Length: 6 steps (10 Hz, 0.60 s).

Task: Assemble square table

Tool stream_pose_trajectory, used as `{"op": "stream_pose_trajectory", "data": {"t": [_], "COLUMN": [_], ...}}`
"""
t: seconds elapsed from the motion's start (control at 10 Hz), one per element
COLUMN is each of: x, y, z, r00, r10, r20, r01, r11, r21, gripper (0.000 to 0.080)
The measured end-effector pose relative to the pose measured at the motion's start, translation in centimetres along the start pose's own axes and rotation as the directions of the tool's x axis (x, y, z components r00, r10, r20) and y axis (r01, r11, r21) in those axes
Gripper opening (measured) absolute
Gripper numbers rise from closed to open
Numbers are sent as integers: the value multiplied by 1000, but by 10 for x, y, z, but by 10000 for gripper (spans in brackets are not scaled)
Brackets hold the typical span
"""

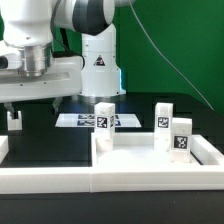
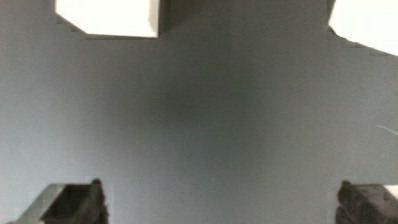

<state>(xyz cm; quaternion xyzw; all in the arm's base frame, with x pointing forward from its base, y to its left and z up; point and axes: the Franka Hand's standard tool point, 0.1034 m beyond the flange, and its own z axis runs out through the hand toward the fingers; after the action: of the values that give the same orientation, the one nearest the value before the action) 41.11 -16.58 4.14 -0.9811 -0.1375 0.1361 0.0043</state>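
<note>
Three white block legs with black-and-white tags stand on a white surface: one in the middle (image 1: 104,119) and two at the exterior view's right (image 1: 163,116) (image 1: 180,136). The square table top shows under the legs in the exterior view. My gripper (image 1: 15,122) hangs low over the black surface at the exterior view's left, well apart from the legs. In the wrist view the gripper (image 2: 222,205) is open wide with only bare dark surface between the fingers (image 2: 71,205). Two white pieces (image 2: 111,18) (image 2: 374,25) show at the frame's edge beyond the fingers; I cannot tell what they are.
A long white rail (image 1: 150,165) borders the black surface in front and rises beside the middle leg. The marker board (image 1: 80,120) lies flat behind the legs. The robot's white base (image 1: 98,60) stands at the back.
</note>
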Motion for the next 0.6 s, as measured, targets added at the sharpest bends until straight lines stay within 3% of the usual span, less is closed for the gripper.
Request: {"op": "stream_pose_trajectory", "data": {"t": [0.2,0.3,0.5,0.6], "x": [0,-2,-15,-16], "y": [0,-1,21,16], "z": [1,2,6,7], "r00": [1000,1000,998,992], "r10": [0,2,-18,12], "r20": [1,20,53,125], "r01": [0,-2,17,-16], "r11": [1000,1000,1000,999], "r21": [0,11,24,33], "gripper": [649,649,649,649]}}
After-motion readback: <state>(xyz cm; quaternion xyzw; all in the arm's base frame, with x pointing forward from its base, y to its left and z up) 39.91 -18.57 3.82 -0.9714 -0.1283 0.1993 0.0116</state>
